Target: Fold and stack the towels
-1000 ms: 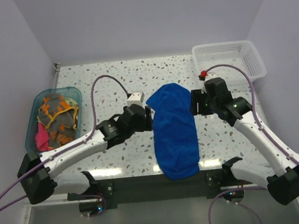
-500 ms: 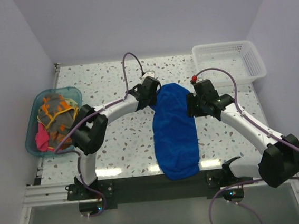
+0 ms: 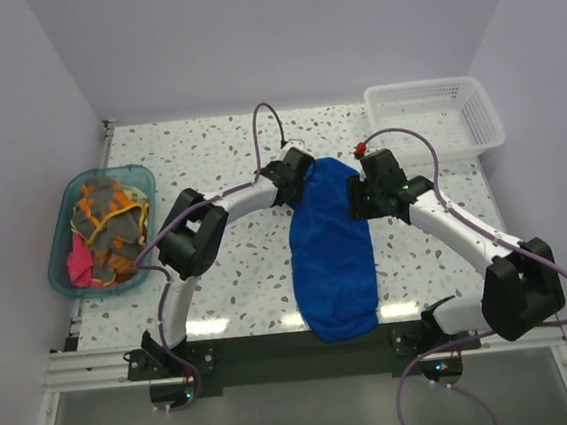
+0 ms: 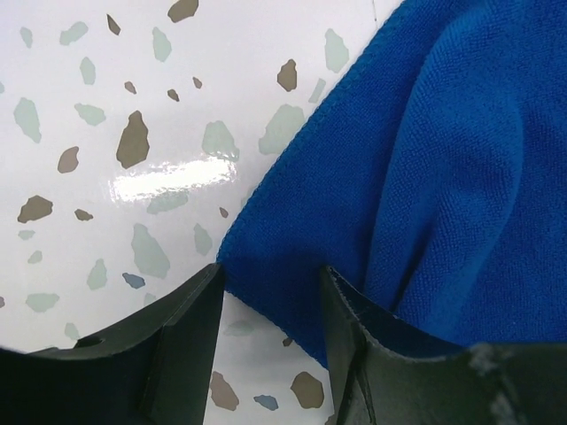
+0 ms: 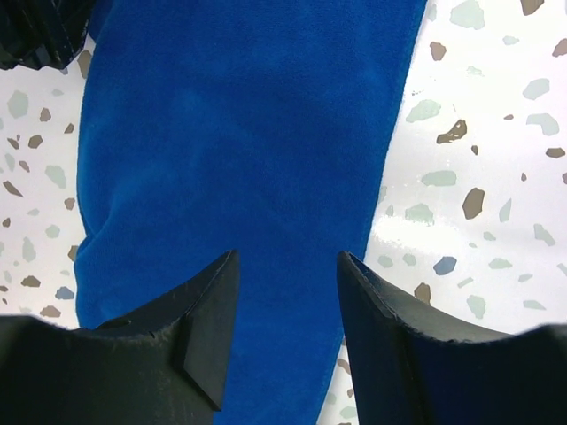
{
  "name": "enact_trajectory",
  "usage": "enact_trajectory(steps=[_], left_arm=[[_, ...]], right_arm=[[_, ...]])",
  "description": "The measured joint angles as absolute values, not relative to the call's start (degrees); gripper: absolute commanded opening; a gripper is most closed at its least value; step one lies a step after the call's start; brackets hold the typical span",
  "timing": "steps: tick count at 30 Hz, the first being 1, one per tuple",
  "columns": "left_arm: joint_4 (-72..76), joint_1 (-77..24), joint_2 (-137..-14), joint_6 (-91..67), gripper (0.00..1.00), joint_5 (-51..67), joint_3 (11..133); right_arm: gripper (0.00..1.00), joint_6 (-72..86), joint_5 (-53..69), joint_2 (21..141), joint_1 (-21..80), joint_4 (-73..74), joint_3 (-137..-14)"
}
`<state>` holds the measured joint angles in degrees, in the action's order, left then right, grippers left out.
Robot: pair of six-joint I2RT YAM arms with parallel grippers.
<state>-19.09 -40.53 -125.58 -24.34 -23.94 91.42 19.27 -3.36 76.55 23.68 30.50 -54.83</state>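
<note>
The royal blue towel lay lengthwise on the speckled terrazzo table, its far end between the two arms and its near end drooping over the table's front edge. It was spread in one long strip with soft ridges running along it, not folded.

The left gripper was at the towel's far left corner. In the left wrist view its two dark fingers stood part-way apart, neither wide nor closed. The hemmed corner of the cloth lay in the gap between them, with a little bare table showing below the corner's tip. The cloth there lay flat, not pinched. One finger sat over the towel, the other over bare table just beside the hem.

The right gripper was at the far right side of the same towel, facing the left one across the cloth. Its jaws were likewise part-open, and smooth blue cloth filled the space between them. The towel's right edge ran down to meet the tip of one finger. Whether any fingertip pressed on the cloth could not be told.

Well apart, at the table's left edge, a translucent teal tub held a heap of towels: an orange towel with grey blotches on top, a pink towel at its near corner. A white mesh basket stood at the far right corner
</note>
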Motion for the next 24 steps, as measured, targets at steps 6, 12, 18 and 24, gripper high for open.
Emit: enact_trajectory(steps=[6,12,18,24], left_arm=[[-18.8,-40.6,-125.6,-25.0,0.37,-27.2,90.6],[-17.3,-40.3,-122.3,-24.8,0.35,-30.8,84.7],[-17.5,-38.4,-120.5,-22.8,0.38,-31.9,82.1],[-18.1,-35.8,-120.1,-18.1,0.45,-32.0,82.0]], right_arm=[[0.52,19.2,-3.0,78.5,23.7,28.6,-53.4],[0.47,19.9,-1.5,81.6,23.7,27.7,-50.2],[0.45,21.6,-0.2,84.6,23.9,28.1,-45.4],[0.45,23.7,-0.4,83.7,25.8,29.1,-43.3]])
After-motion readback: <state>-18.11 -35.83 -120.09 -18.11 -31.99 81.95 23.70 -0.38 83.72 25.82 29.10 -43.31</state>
